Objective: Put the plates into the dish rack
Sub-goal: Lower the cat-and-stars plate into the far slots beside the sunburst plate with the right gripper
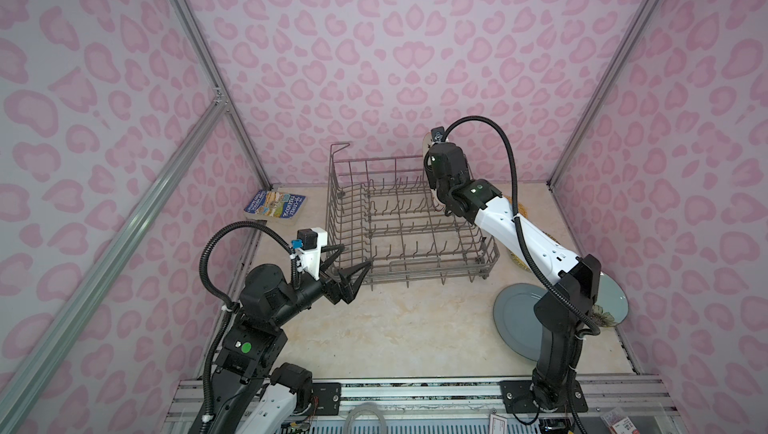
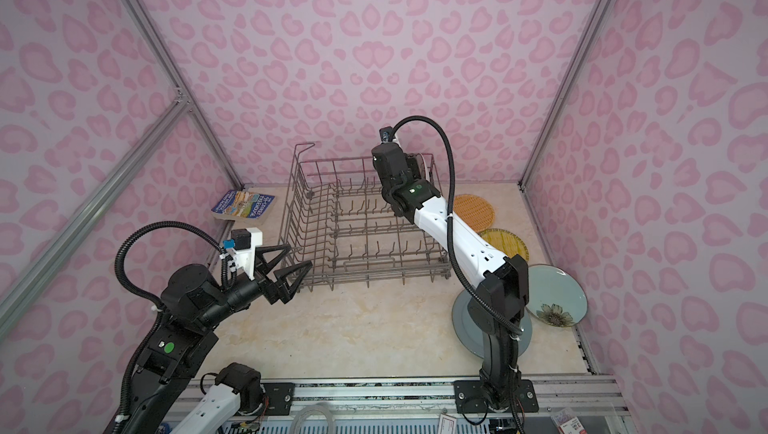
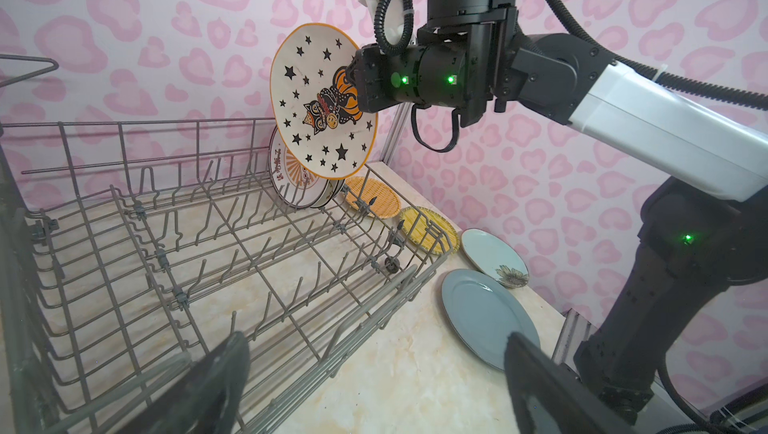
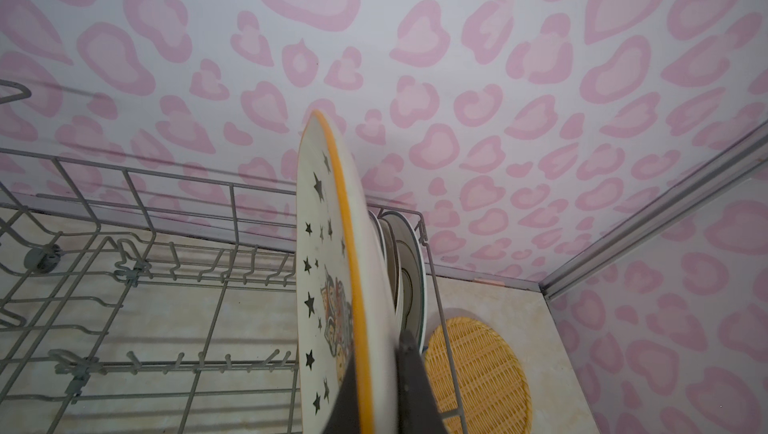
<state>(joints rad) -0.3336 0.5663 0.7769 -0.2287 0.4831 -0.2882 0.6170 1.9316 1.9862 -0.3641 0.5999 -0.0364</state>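
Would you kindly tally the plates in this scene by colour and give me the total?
White dark-rimmed plates: 2
White starred cat-and-pumpkin plate: 1
Orange woven-look plate: 1
Yellow woven-look plate: 1
Pale blue-green plate: 1
Grey-blue plate: 1
Total: 7

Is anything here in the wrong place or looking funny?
Only the blue book seems odd. It lies on the table by the back wall, left of the dish rack, and it is no dish. Nothing looks spilled or broken.
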